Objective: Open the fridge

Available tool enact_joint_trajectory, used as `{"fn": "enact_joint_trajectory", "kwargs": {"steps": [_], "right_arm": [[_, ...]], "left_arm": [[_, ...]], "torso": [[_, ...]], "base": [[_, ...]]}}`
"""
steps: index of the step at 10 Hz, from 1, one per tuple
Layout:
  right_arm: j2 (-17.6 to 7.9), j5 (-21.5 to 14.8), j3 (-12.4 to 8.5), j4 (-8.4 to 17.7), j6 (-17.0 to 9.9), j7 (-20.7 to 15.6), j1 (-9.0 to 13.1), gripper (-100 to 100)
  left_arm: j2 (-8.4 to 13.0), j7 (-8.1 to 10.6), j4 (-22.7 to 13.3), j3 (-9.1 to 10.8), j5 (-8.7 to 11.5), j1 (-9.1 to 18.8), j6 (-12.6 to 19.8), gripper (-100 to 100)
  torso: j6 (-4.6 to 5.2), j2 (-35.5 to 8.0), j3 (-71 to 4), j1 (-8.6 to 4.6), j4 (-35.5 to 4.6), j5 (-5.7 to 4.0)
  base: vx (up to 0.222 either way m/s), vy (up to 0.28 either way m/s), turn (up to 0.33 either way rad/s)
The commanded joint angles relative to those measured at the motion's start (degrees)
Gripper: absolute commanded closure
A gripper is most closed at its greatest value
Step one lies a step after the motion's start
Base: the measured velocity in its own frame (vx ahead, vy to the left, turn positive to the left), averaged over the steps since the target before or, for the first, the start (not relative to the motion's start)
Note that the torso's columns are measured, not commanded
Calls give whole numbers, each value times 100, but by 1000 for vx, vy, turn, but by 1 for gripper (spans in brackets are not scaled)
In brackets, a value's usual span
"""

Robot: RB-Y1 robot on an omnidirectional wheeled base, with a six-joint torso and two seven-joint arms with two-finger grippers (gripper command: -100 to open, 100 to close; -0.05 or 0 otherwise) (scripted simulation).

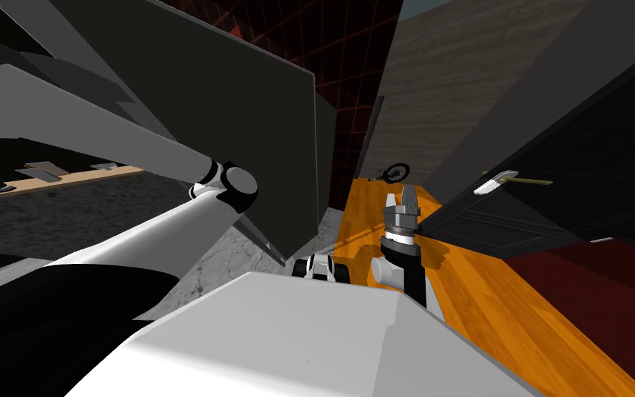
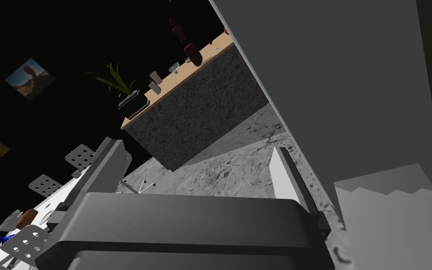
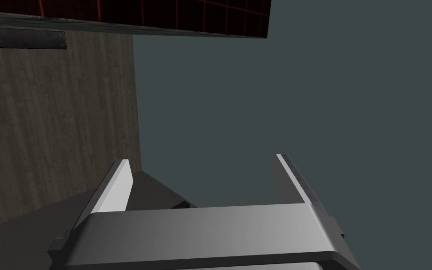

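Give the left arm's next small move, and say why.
Probably ease the left gripper sideways toward the grey panel. Its fingers stand open with nothing between them, and the panel's edge lies just beside one of them.

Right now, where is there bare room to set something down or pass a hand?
Free: grey stone floor between the counter and the grey panel; orange wood floor between that panel and the dark door. Crowded: the counter's top, with plant and bottles.
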State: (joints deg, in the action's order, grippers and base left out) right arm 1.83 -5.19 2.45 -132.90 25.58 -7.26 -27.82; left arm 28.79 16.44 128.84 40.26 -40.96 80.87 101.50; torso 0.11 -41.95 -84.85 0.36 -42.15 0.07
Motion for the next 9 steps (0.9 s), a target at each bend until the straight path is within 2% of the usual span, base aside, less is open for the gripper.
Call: {"fn": "enact_joint_trajectory", "kwargs": {"steps": [1, 5, 6, 7, 9], "right_arm": [[0, 0, 0, 0, 0, 0, 0, 0], [1, 0, 1, 0, 0, 0, 0, 0], [1, 0, 1, 0, 0, 0, 0, 0], [1, 0, 1, 0, 0, 0, 0, 0], [1, 0, 1, 0, 0, 0, 0, 0]], "left_arm": [[111, 85, -333, -74, -34, 209, -46, -100], [296, 168, -784, -187, -106, 538, -62, -100], [276, 148, -716, -163, -91, 491, -57, -100], [283, 152, -733, -165, -91, 501, -60, 0], [283, 151, -731, -165, -91, 500, -60, 0]], "torso": [[-2, 5, 1, -19, 3, -1], [-6, -34, 27, -48, -14, -14], [-9, -34, 28, -43, -14, -11], [-10, -33, 29, -38, -13, -8], [-11, -32, 28, -36, -13, -7]], "base": [[9, 22, 5], [4, 6, 12], [0, 0, 0], [0, 0, 0], [0, 0, 0]]}}
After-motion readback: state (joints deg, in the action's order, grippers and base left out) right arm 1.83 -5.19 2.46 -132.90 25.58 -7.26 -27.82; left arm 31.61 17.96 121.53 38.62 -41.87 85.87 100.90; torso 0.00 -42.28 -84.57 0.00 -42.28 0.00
